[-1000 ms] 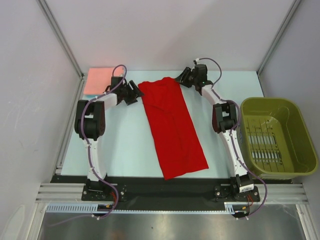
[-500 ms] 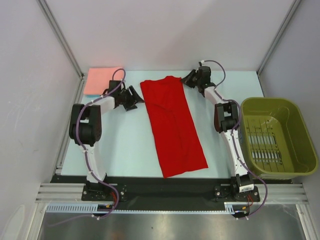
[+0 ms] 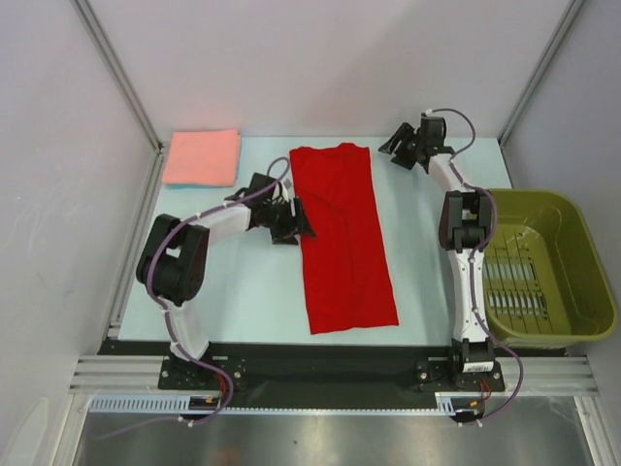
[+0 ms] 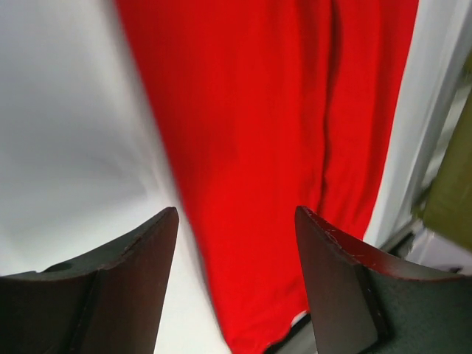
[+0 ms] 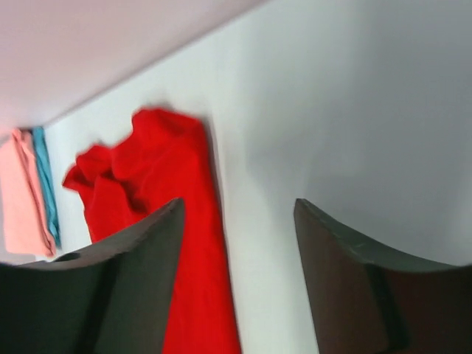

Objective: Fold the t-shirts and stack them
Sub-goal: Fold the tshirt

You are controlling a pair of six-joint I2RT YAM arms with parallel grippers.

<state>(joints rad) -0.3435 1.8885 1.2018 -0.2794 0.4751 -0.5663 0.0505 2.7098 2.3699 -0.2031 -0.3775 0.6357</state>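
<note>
On the pale desk (image 3: 243,291), a pink t-shirt (image 3: 201,156) with a thin blue edge lies folded flat in the far left corner. Next to the right come my left fingers (image 3: 294,221), poised just at the left long edge of the red t-shirt (image 3: 342,238). They are spread well apart with nothing between them, and in the wrist view only red cloth and bare desk show in the gap. The red t-shirt lies in the middle of the desk as a long narrow strip running from the far edge toward the near edge, its sides already turned in. I judge the lengthwise fold done and the crosswise fold to be the step in hand. The next move calls for both pairs of fingers to pinch one end of the strip, carry it over the other end, then set the bundle on the pink one. My right fingers (image 3: 400,151) hang near the strip's far right corner, clear of the cloth, also parted and gripping nothing. An olive basket (image 3: 543,199) sits at the right edge.
</note>
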